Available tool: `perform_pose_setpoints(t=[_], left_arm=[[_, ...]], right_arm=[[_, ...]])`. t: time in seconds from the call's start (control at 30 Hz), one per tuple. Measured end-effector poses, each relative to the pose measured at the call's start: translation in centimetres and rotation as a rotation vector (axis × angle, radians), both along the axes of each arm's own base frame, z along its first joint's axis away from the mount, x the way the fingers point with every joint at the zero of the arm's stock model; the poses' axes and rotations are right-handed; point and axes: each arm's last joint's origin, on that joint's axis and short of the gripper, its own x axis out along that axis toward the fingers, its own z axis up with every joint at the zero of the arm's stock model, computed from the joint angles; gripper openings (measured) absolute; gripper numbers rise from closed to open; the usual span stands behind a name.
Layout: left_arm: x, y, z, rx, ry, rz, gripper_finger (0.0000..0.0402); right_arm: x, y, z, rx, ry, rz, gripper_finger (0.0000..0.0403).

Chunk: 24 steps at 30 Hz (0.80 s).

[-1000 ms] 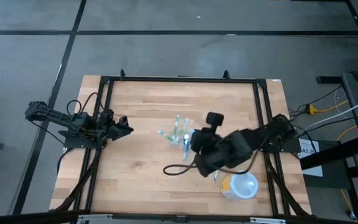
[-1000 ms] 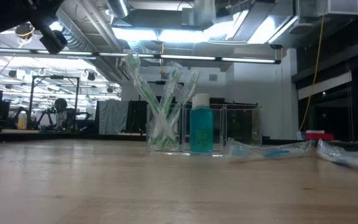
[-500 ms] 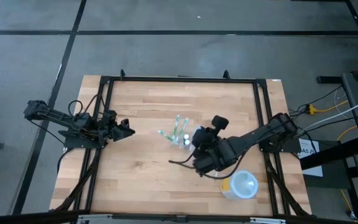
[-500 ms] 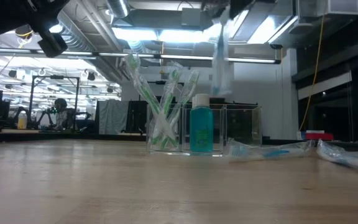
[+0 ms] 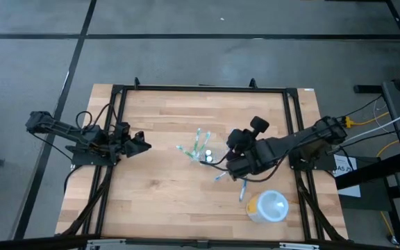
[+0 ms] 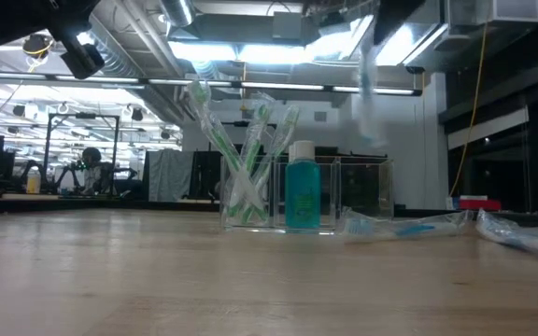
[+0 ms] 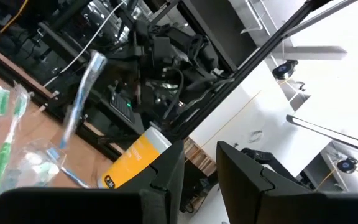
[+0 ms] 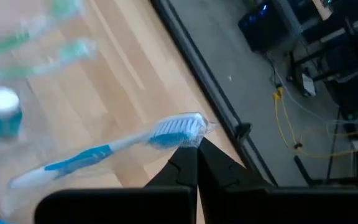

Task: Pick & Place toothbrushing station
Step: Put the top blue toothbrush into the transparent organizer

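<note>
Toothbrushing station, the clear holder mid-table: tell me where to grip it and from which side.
Grip the toothbrushing station by the wall of its empty end compartment, coming straight down. Green toothbrushes fan out over the other end and a teal bottle fills the middle, so only that end is free. The right tool is shut on a blue toothbrush.

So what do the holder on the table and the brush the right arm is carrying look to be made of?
The holder looks like clear glossy plastic, possibly acrylic: the room shows straight through its walls. The blue toothbrush, pinched in the right gripper, looks like moulded plastic with white bristles, seemingly inside a clear wrapper.
</note>
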Motion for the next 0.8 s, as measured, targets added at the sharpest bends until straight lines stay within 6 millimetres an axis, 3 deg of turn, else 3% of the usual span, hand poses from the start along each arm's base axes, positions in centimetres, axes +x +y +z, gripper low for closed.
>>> perform_pose_setpoints(t=[0.17,0.43,0.67,0.8], left_arm=[[0.2,-0.1,0.0,0.003,0.014,0.0,0.0088],[0.5,-0.1,-0.3,-0.005,0.045,-0.004,0.0088],[0.6,-0.2,-0.3,-0.022,0.052,-0.015,0.0088],[0.6,-0.2,-0.3,-0.027,0.052,-0.017,0.0088]], right_arm=[[-0.5,-0.3,-2.6,0.011,0.061,-0.05,0.0],[-0.7,-0.2,-5.2,0.036,-0.028,-0.132,0.0],[0.4,0.2,-6.5,0.102,-0.098,-0.12,0.0001],[0.6,-0.1,-6.5,0.146,-0.134,-0.165,0.0021]])
